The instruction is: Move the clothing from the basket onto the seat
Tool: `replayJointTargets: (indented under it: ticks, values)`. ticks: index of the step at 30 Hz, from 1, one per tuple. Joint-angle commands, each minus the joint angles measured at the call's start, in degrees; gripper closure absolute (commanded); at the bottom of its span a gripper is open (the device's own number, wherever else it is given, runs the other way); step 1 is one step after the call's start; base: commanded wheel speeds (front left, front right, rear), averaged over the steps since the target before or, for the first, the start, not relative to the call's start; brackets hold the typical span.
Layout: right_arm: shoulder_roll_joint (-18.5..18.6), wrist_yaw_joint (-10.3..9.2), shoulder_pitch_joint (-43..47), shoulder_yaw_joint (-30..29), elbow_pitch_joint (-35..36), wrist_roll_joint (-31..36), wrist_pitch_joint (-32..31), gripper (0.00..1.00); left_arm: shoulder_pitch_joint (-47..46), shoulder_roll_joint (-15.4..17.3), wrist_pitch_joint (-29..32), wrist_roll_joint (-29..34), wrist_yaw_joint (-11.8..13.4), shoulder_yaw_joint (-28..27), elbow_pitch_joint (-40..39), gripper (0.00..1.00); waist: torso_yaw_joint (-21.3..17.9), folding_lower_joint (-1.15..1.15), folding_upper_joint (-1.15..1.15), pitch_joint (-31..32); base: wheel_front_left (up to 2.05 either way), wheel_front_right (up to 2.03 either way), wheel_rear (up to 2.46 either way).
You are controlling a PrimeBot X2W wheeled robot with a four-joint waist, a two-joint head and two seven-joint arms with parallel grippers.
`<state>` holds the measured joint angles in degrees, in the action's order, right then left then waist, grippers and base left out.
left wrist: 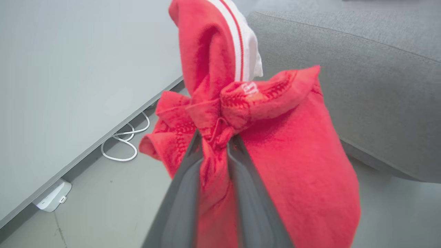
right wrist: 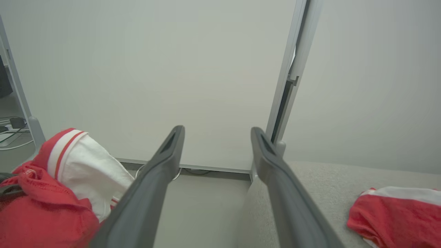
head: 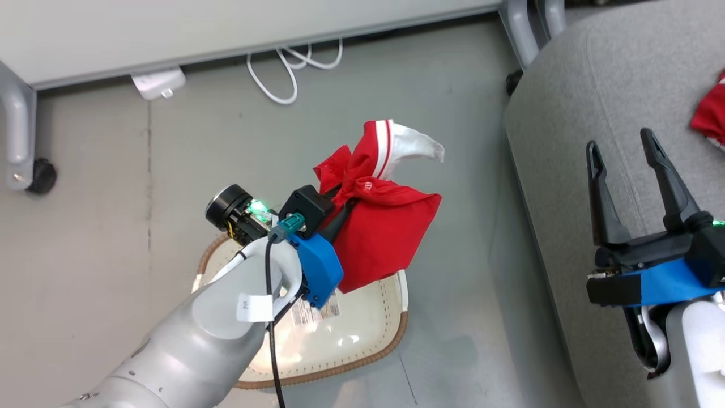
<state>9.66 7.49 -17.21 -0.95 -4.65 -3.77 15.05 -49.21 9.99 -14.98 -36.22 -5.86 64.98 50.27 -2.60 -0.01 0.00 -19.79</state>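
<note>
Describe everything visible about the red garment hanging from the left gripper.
The red garment is soft, knit-looking fabric, bright red, with a red-and-white striped band and a white panel poking up at its top. It is bunched, pinched at a gathered fold by the left gripper, whose dark fingers are shut on it. The rest hangs loose over the basket, seemingly clear of it. The grey seat lies to its right, apart.

Nothing legible — the sticker (head: 317,311) in the basket (head: 404,327) and the white mark (left wrist: 249,88) on the garment (left wrist: 303,162) are blurred.
</note>
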Motion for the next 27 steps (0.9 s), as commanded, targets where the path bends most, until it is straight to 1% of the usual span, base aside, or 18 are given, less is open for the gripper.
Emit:
replayJointTargets:
  ticks: [1,8,15,22,27]
  values:
    - [0.03,0.01,1.38,-0.14,-0.31,-0.53,0.19,0.00,0.97,0.27,-0.27,0.07,0.37,-1.94,-1.68,1.00,0.71,0.01,0.00,2.60,0.00,0.00,0.00]
    - [-0.52,0.01,4.02,0.02,-1.01,-0.74,0.19,0.00,3.01,0.39,-0.29,1.26,1.22,-8.49,-8.06,1.00,0.96,0.01,0.00,6.48,0.00,0.00,0.00]
    - [-0.82,0.01,7.05,0.64,-2.05,-1.33,0.19,0.00,5.12,-0.72,-0.30,3.15,1.42,-13.34,-13.02,1.00,1.07,0.01,0.00,10.98,0.00,0.00,0.00]
    - [-0.90,0.01,9.73,1.35,-2.65,-1.79,0.19,0.00,5.80,-2.29,-0.30,4.50,0.85,-14.57,-14.62,1.00,1.46,0.01,0.00,14.43,0.00,0.00,0.00]
    - [-0.89,0.01,11.08,1.92,-2.96,-2.11,0.19,0.00,5.28,-2.85,-0.30,4.75,0.33,-14.67,-14.35,1.00,1.84,0.01,0.00,15.82,0.00,0.00,0.00]
